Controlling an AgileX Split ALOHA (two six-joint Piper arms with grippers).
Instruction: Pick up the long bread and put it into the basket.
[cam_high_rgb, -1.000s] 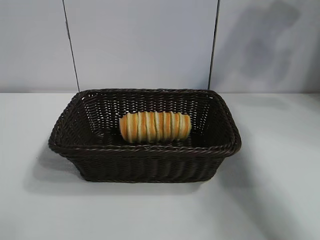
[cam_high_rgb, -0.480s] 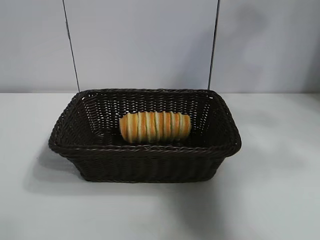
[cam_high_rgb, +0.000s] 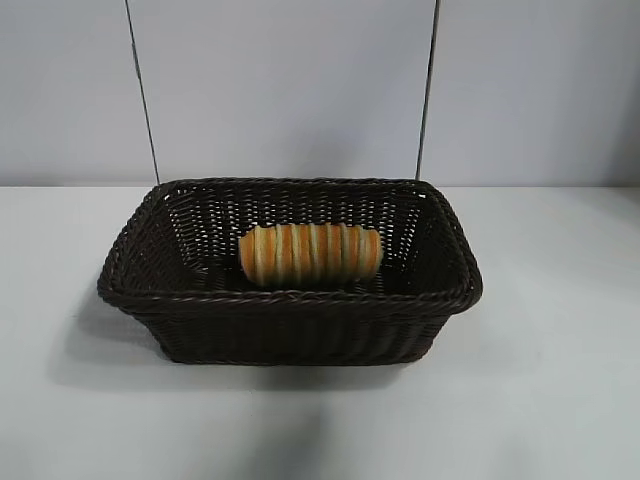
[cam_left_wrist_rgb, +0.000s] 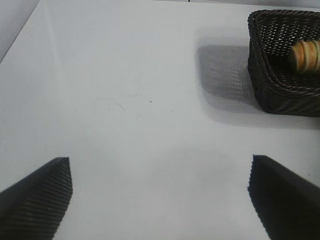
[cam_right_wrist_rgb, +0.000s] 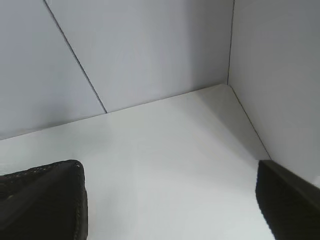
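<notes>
The shadow on the right wall has gone. The striped golden-orange long bread (cam_high_rgb: 310, 254) lies inside the dark woven wicker basket (cam_high_rgb: 290, 298), well apart from the wide-spread left hand (cam_left_wrist_rgb: 159, 192) over the white tabletop (cam_left_wrist_rgb: 125, 100).

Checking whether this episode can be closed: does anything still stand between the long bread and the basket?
Nothing visible does. The long bread already lies inside the basket, on its floor. The left gripper is open over bare table beside the basket, and the right gripper is open, facing the wall corner.
</notes>
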